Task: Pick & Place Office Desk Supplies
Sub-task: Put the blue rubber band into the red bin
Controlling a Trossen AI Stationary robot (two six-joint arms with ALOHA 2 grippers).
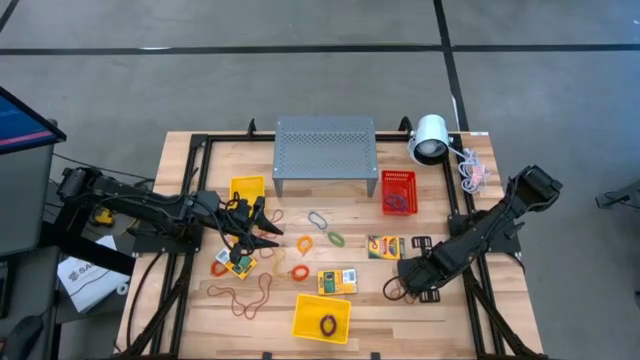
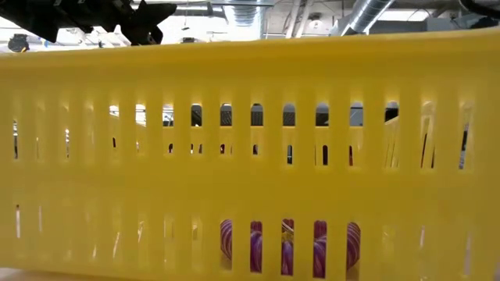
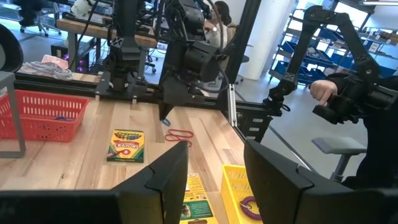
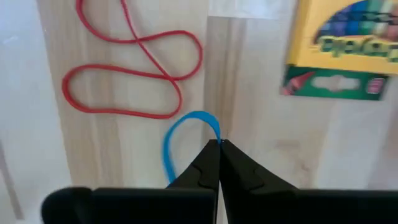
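Yellow slotted plastic, the wall of a small basket [image 2: 250, 156] at the table's near edge, fills the low view; a purple coil [image 2: 285, 246] shows through its slots. Well to the right of the basket, the right gripper [image 4: 219, 144] is closed, its fingertips pinched on a blue rubber band [image 4: 171, 146] lying on the wood beside a twisted red rubber band [image 4: 124, 74] and a crayon box [image 4: 348, 50]. The left gripper [image 1: 262, 232] hovers over scattered bands at the table's left, its fingers [image 3: 165, 180] parted and gripping nothing. Farther back stand a red basket [image 1: 398, 191], a grey perforated stand [image 1: 325, 152] and a white lamp [image 1: 431, 139].
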